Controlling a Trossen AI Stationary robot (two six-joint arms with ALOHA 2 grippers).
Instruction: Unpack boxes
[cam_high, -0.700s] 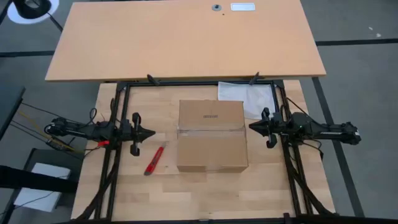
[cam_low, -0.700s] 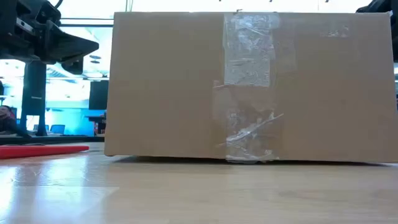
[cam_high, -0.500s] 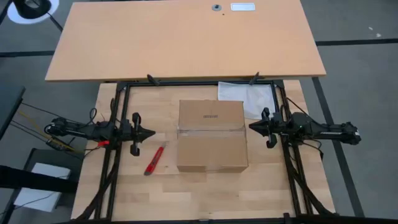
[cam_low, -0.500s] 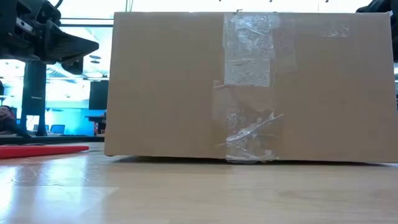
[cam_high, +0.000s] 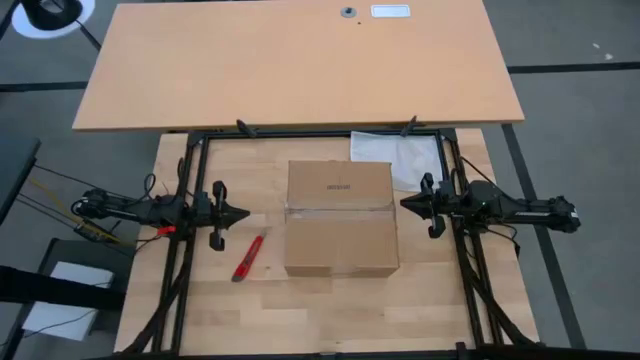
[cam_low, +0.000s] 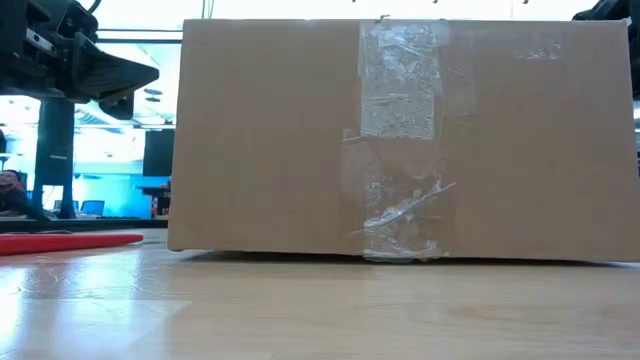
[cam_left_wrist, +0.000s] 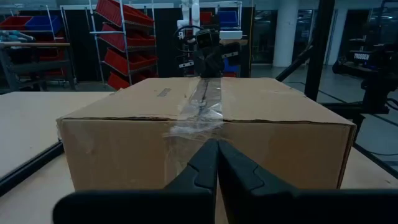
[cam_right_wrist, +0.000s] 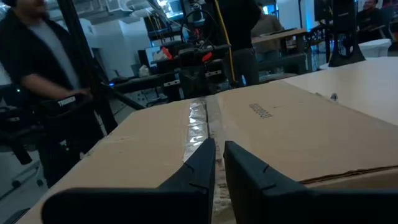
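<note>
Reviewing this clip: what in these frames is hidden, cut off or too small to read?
- What is inside the taped brown cardboard carton: its flaps are closed in every view.
- Small dark print on the carton top: too small in the high view.
- The table beyond the carton: blocked by its side in the low view.
- Red-handled box cutter: cut off by the picture edge in the low view.
- White sheet: partly behind the carton in the high view.

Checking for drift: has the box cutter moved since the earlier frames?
No. The box cutter lies at the same spot and angle left of the carton, between it and the left gripper.
</note>
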